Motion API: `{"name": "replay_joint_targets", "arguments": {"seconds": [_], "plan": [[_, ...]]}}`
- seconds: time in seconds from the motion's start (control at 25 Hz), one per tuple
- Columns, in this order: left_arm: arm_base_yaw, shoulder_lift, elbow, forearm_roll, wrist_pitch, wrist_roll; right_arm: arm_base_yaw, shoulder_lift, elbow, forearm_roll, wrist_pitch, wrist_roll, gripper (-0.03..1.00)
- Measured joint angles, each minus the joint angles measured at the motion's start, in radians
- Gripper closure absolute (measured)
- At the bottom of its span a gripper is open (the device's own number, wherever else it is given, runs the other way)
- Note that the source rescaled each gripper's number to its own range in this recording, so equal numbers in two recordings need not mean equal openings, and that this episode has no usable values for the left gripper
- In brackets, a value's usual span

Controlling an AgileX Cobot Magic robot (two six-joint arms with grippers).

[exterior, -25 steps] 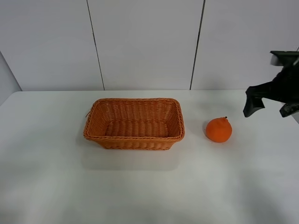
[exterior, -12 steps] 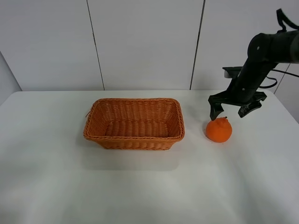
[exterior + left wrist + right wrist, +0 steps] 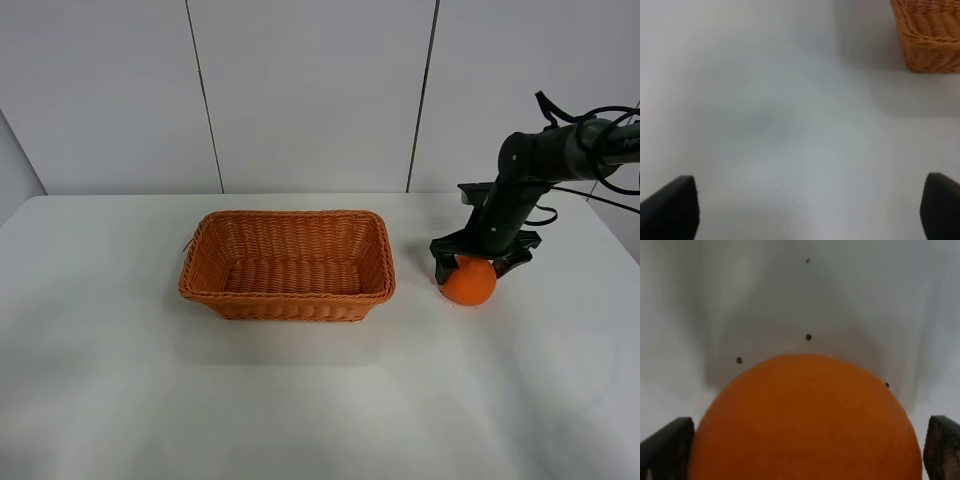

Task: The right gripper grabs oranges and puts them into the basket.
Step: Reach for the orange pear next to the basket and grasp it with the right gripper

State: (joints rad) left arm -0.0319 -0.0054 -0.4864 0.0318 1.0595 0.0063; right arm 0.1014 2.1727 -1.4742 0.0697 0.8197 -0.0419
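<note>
An orange (image 3: 468, 283) sits on a white table (image 3: 300, 400), just right of the basket (image 3: 290, 302) and apart from it; the basket is wicker, orange-brown, rectangular, with rounded corners, and nothing lies in it.

The right gripper (image 3: 480, 266), a black two-fingered claw on a black jointed arm, is directly over the fruit with its fingers spread wide, one down each side; the jaws are released, not clenched. In the right wrist view the fruit fills the space between the two finger pads (image 3: 665, 447); whether the pads already touch the skin cannot be told.

The fruit is bright orange, round and matte, its skin smooth in the close view; the claw hides its top in the high view.

As a judgement: it is probably light and fairly firm with some give; being round, it could roll on the smooth table or squirt out of a shallow pinch. The safest hold is across its widest part, with the pads on opposite sides and level, squeezed only enough to lift without bruising.

The left gripper (image 3: 805, 210) hangs over bare table near one basket corner, fingers wide apart, holding nothing.
</note>
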Motion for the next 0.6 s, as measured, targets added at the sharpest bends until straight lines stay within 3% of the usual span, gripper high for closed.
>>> {"name": "replay_joint_targets", "arguments": {"seconds": [0.12, 0.2, 0.24, 0.4, 0.44, 0.6], "plan": [[0.0, 0.0, 0.0, 0.0, 0.0, 0.0, 0.0, 0.016, 0.0, 0.005, 0.0, 0.0, -0.03], [0.0, 0.0, 0.0, 0.0, 0.0, 0.0, 0.0, 0.019, 0.0, 0.011, 0.0, 0.0, 0.07], [0.0, 0.0, 0.0, 0.0, 0.0, 0.0, 0.001, 0.019, 0.0, 0.013, 0.0, 0.0, 0.2], [0.0, 0.0, 0.0, 0.0, 0.0, 0.0, 0.001, 0.006, -0.006, 0.013, 0.01, 0.0, 0.91], [0.0, 0.0, 0.0, 0.0, 0.0, 0.0, 0.001, -0.005, -0.01, 0.013, 0.021, 0.0, 0.97], [0.0, 0.0, 0.0, 0.0, 0.0, 0.0, 0.001, -0.049, -0.048, 0.01, 0.087, -0.003, 0.97]]}}
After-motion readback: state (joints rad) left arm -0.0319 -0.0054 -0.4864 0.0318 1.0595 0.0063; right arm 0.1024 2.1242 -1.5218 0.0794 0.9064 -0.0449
